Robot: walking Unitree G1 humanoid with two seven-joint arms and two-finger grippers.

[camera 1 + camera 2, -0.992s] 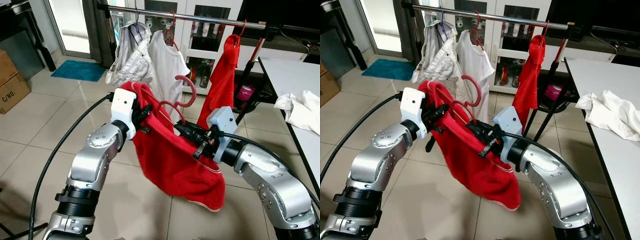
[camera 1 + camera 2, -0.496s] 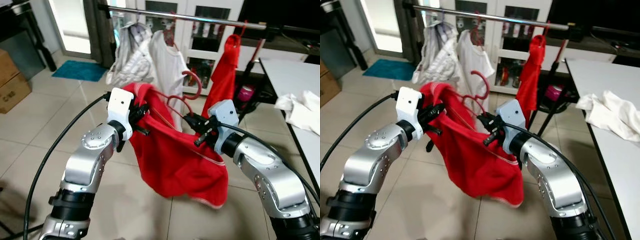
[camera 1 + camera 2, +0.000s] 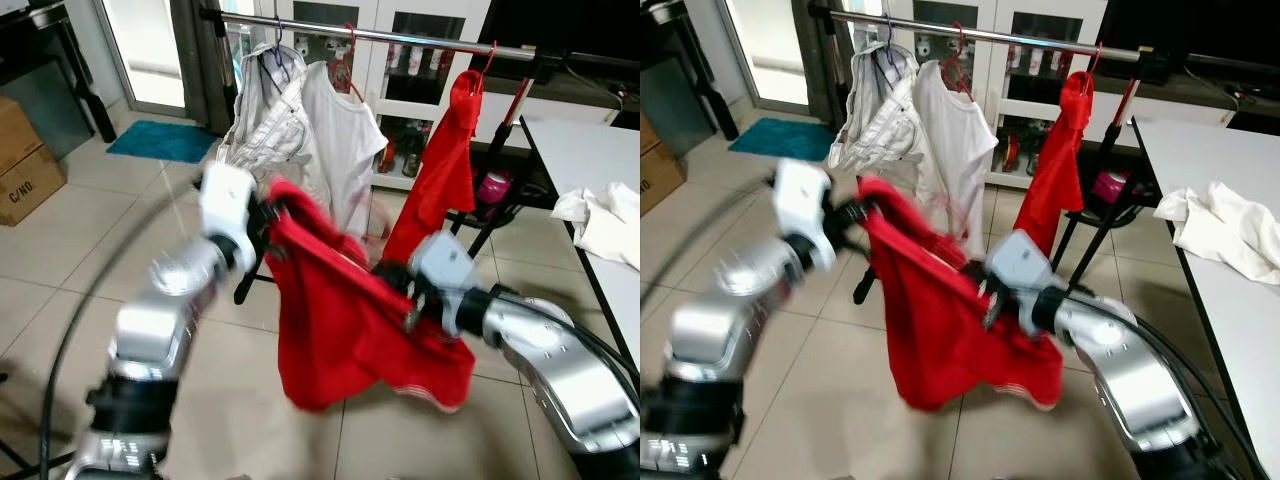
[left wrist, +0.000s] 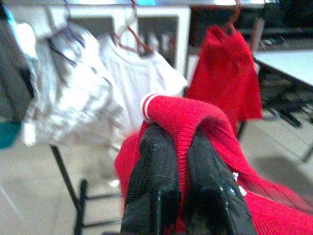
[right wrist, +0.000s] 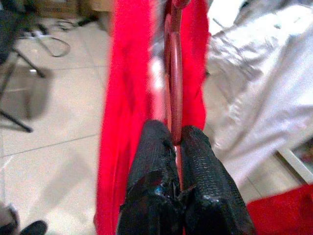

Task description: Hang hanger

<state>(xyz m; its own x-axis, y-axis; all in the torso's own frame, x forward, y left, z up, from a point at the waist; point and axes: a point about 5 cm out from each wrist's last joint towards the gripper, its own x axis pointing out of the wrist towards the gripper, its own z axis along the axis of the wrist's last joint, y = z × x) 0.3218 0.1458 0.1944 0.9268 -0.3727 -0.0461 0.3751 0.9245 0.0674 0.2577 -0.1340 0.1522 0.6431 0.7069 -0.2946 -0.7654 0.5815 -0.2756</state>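
A red garment (image 3: 340, 320) hangs between my two grippers, in front of the clothes rail (image 3: 420, 38). My left gripper (image 4: 182, 142) is shut on a ribbed edge of the red garment, held up at the left (image 3: 262, 212). My right gripper (image 5: 176, 134) is shut on the thin red hanger (image 5: 173, 73), lower and to the right (image 3: 398, 288). Both arms are blurred by motion. The hanger's hook is only a faint blur in the eye views. The rail stands above and beyond both grippers.
On the rail hang a pair of white trousers (image 3: 270, 120), a white T-shirt (image 3: 345, 140) and another red garment (image 3: 445, 160). A white table (image 3: 590, 150) with a crumpled white cloth (image 3: 605, 220) stands at the right. A cardboard box (image 3: 25, 160) and a teal mat (image 3: 160, 140) lie at the left.
My right gripper has dropped lower with the hanger, and the left gripper has lifted slightly. The red garment has swung and sags lower between them.
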